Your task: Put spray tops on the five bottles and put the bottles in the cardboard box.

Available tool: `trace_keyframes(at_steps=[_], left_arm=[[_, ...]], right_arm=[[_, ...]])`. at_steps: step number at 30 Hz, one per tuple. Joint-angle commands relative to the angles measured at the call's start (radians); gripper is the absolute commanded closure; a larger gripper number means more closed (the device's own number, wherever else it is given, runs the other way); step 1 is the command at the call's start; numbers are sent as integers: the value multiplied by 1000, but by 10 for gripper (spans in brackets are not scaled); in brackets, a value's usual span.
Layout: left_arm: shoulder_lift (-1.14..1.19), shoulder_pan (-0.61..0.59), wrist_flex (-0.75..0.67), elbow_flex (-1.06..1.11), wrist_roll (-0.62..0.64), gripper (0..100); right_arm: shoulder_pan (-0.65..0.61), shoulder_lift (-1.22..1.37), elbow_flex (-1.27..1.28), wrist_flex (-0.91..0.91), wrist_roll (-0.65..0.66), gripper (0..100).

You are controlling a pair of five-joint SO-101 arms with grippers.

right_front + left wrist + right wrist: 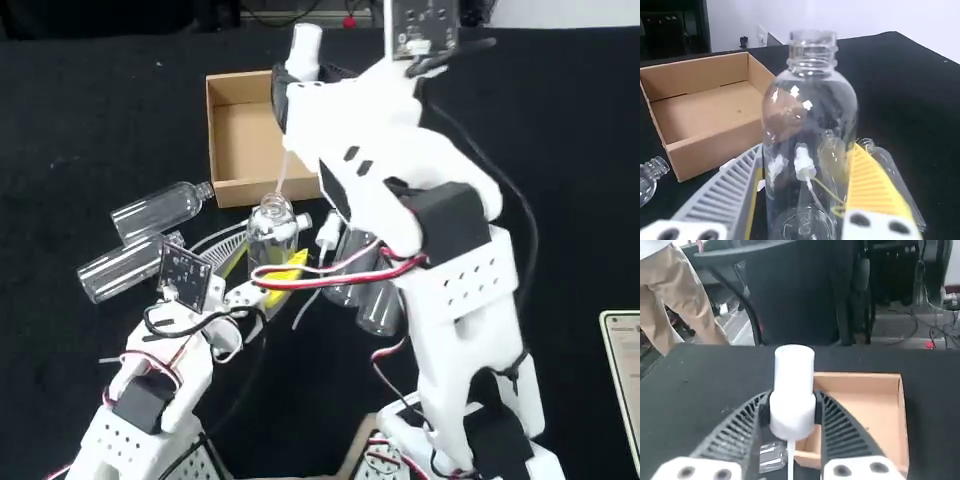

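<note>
My left gripper [268,262] is shut on a clear, uncapped bottle [272,224] that stands upright in front of the cardboard box [222,150]. In the left wrist view the bottle [810,120] sits between the grey and yellow fingers [874,187], its open neck up. My right gripper [298,78] is raised above it, shut on a white spray top [304,45] whose thin tube hangs down toward the bottle's mouth. The right wrist view shows the spray top [792,395] clamped between the fingers, with the box [875,405] behind and below.
Two uncapped bottles [158,210] [118,268] lie on the black cloth left of the box. More bottles [368,295] and a loose spray top [328,232] lie under the right arm. The box [700,112] is open and bare inside.
</note>
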Motion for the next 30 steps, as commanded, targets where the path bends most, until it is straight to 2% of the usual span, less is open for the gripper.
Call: trace_keyframes(at_steps=[1, 12, 30], left_arm=[[-11, 12, -21, -15, -2, 787], [-11, 21, -21, 15, -2, 787], [-11, 12, -31, 8, -2, 786]], right_arm=[[-14, -5, -21, -18, 9, 955], [-9, -7, -120, -6, 9, 955], [-40, -36, -110, 78, 11, 956]])
